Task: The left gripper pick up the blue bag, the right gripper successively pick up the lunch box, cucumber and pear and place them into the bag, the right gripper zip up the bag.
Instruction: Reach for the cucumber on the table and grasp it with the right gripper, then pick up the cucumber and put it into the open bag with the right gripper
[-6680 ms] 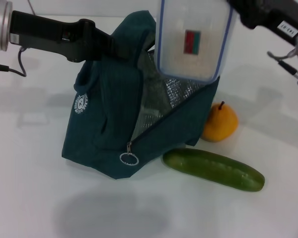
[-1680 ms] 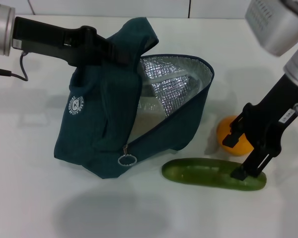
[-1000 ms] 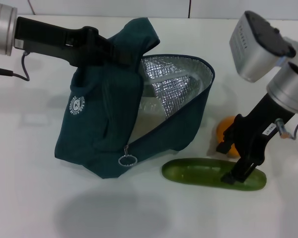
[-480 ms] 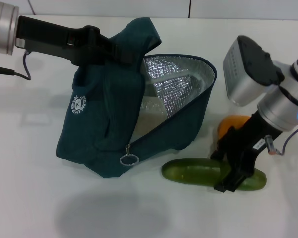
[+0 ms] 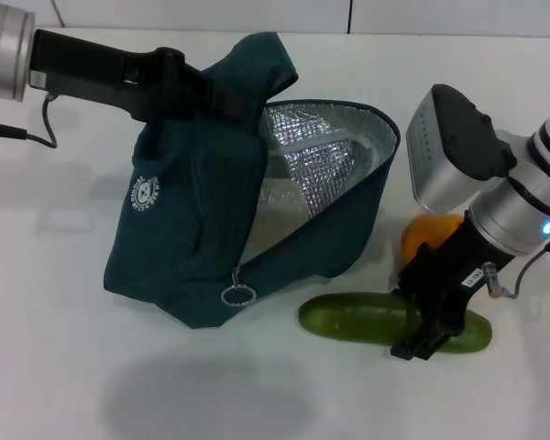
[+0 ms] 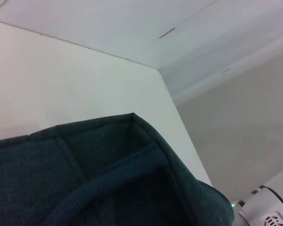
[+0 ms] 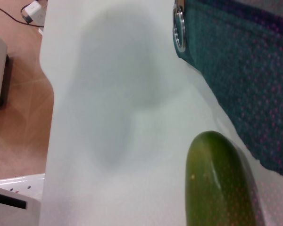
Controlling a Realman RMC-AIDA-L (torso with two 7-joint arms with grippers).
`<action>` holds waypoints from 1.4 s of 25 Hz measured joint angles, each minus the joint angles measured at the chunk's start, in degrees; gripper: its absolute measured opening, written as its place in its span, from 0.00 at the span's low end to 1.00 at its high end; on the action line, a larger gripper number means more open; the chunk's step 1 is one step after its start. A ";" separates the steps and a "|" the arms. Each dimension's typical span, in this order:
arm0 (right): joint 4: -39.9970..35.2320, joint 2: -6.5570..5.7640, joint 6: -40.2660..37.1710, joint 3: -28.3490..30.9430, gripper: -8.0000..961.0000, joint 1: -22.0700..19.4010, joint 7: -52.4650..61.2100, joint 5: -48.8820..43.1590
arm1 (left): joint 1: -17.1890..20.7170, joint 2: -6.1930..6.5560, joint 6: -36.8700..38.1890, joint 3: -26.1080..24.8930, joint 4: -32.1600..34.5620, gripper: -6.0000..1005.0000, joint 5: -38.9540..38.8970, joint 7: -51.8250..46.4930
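Currently the cucumber (image 5: 367,320) lay on the white surface (image 5: 73,367) just before the bag (image 5: 202,229), pear (image 5: 428,236) behind it. Right pincer (image 5: 428,332) sat down over the cucumber's right half, fingers straddling it; closure could not be told. Left pincer (image 5: 215,96) gripped the bag's handle, mouth open.

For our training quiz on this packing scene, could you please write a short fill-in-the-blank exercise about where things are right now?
1. The left hand holds up the blue bag by its ____.
2. The right hand is down at the ____, which lies on the table.
3. The pear sits on the table, partly hidden ____ the right arm.
4. The bag's lining is ____ foil.

Missing words: handle; cucumber; behind; silver
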 joint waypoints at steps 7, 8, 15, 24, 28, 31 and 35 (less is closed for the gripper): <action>-0.91 0.00 -0.78 -0.53 0.63 -0.18 -0.44 0.11 | 0.19 0.00 0.00 0.00 0.00 0.04 0.03 0.07; -1.39 -0.02 -2.04 -0.63 0.62 -0.24 -0.65 0.53 | 0.21 0.00 0.00 0.00 0.00 0.04 0.03 0.10; -3.23 -0.69 -10.17 2.67 0.57 -0.67 -3.31 4.64 | 0.41 0.01 0.01 -0.01 0.00 0.04 0.03 0.18; -4.25 -1.29 -28.01 31.86 0.58 -4.37 -9.33 12.71 | 0.55 0.01 0.00 -0.04 0.00 0.04 0.03 0.18; -0.17 -2.40 -30.36 41.84 0.59 -6.18 -11.27 17.72 | 0.55 0.01 0.00 -0.04 0.00 0.04 0.02 0.18; 2.88 -2.78 -28.96 45.85 0.59 -9.38 -12.73 23.99 | 0.52 0.00 0.00 -0.07 0.00 0.04 0.02 0.17; 7.85 -2.61 -25.13 48.09 0.60 -12.81 -16.47 32.21 | 0.32 0.00 0.00 -0.04 0.00 0.04 0.02 0.17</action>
